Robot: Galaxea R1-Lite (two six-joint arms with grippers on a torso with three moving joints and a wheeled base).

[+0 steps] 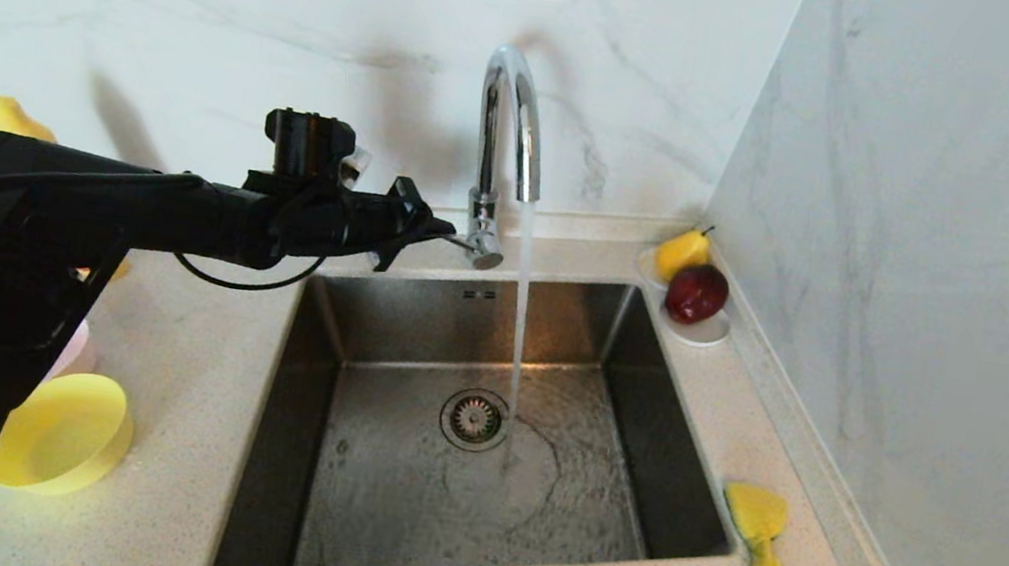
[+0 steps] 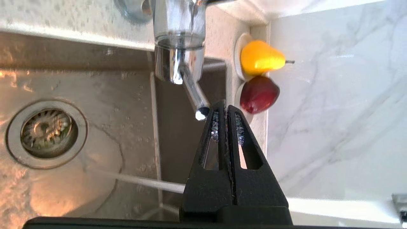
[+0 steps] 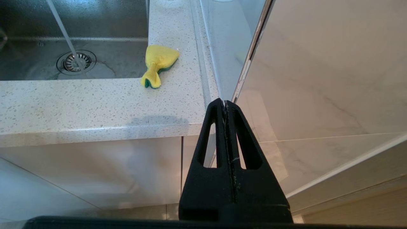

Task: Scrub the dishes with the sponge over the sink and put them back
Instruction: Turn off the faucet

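Water runs from the curved chrome tap (image 1: 512, 117) into the steel sink (image 1: 418, 320). My left gripper (image 1: 449, 232) reaches across from the left, shut and empty. In the left wrist view the left gripper (image 2: 224, 108) has its tips right beside the end of the tap's lever (image 2: 194, 93). The yellow and green sponge (image 1: 756, 527) lies crumpled on the counter right of the sink. A yellow bowl (image 1: 62, 432) sits on the counter left of the sink, and a pink bowl (image 1: 77, 352) shows partly behind my arm. My right gripper (image 3: 224, 102) hangs shut below the counter's front edge, with the sponge (image 3: 159, 63) beyond it.
Two white saucers, one with a yellow pear (image 1: 681, 252) and one with a red fruit (image 1: 696, 292), stand at the sink's back right corner. Marble walls close off the back and right. Another yellow object (image 1: 14, 116) lies at the back left.
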